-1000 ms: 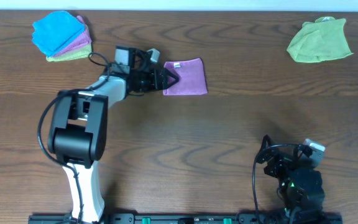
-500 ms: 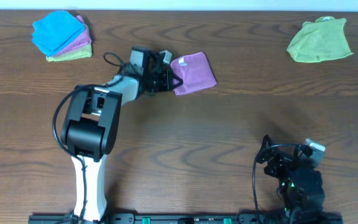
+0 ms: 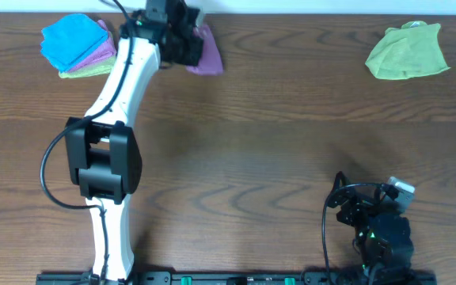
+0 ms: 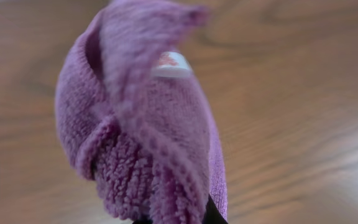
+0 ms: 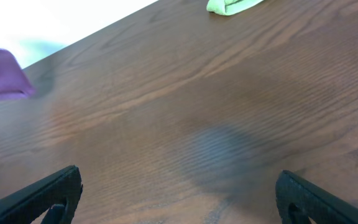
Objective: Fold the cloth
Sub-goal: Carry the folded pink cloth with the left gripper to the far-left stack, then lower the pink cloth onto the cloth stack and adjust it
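spanning every view, the desk (image 3: 291,158) lies bare across its middle, giving ample room; the stack of folded cloths (image 3: 77,47) sits by the far left edge, and the purple cloth (image 3: 209,55) hangs bunched just beside it, clenched in the left end effector (image 3: 190,47), probably for stacking; the right end effector (image 5: 179,186) rests spread wide and empty

The purple cloth (image 4: 148,155) is fuzzy, looped terry with a smooth white tag (image 4: 171,62). The bench (image 3: 275,150) is dark, grained wood with a faint sheen.
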Robot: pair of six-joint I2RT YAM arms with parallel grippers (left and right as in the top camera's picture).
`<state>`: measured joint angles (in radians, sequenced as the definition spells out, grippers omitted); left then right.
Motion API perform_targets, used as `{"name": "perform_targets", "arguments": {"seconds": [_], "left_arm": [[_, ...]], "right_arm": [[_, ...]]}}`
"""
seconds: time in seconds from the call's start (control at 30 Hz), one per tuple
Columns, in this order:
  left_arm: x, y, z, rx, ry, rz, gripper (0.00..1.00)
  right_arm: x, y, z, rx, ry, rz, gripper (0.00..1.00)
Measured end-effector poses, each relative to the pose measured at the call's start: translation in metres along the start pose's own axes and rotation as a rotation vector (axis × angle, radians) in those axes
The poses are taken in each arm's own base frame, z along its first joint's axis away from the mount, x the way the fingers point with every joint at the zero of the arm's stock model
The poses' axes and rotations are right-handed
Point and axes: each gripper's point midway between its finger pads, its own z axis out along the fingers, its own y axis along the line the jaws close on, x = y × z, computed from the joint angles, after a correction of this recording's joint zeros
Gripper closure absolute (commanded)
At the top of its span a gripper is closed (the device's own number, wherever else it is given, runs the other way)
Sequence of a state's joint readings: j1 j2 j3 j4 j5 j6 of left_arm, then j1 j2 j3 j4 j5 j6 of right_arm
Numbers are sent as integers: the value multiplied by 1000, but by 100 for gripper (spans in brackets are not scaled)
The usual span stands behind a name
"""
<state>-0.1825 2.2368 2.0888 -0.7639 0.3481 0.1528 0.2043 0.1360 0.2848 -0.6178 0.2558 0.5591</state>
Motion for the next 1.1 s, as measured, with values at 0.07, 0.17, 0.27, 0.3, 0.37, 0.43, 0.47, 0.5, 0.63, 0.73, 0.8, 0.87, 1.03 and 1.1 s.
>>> {"name": "perform_targets", "arguments": {"seconds": [0.07, 0.17, 0.27, 0.3, 0.37, 0.43, 0.47, 0.5, 0.63, 0.73, 0.8, 0.87, 1.03, 1.1], "left_arm": [[-10, 17, -13, -62, -23, 24, 95], [-25, 51, -36, -152, -64, 28, 95], [-33, 84, -57, -219, -100, 11, 95], [-34, 96, -64, -241, -110, 0, 95], [-34, 122, -78, -285, -125, -30, 95], [-30, 144, -89, -317, -131, -59, 95], [-28, 153, -93, -330, -133, -71, 95], [-25, 163, -98, -343, -134, -85, 95], [-16, 190, -111, -372, -140, -124, 95], [-13, 204, -119, -376, -155, -150, 94], [-11, 211, -123, -374, -165, -171, 94], [-11, 219, -128, -366, -186, -192, 94], [-12, 242, -145, -328, -269, -286, 94], [-11, 252, -154, -311, -305, -334, 94]], "right_arm": [[0, 0, 0, 1, 0, 0, 1], [0, 0, 0, 1, 2, 0, 1], [2, -1, 0, 5, 8, -2, 1], [3, -2, 0, 7, 12, -3, 1], [4, -2, 0, 10, 16, -5, 1], [5, -3, 0, 12, 20, -6, 1], [5, -3, 0, 13, 21, -6, 1], [5, -3, 0, 13, 21, -6, 1], [5, -3, 0, 14, 21, -6, 1], [5, -3, 0, 13, 21, -6, 1], [5, -3, 0, 13, 21, -6, 1], [5, -3, 0, 14, 21, -6, 1], [5, -3, 0, 14, 22, -6, 1], [6, -4, 0, 14, 23, -7, 1]]}}
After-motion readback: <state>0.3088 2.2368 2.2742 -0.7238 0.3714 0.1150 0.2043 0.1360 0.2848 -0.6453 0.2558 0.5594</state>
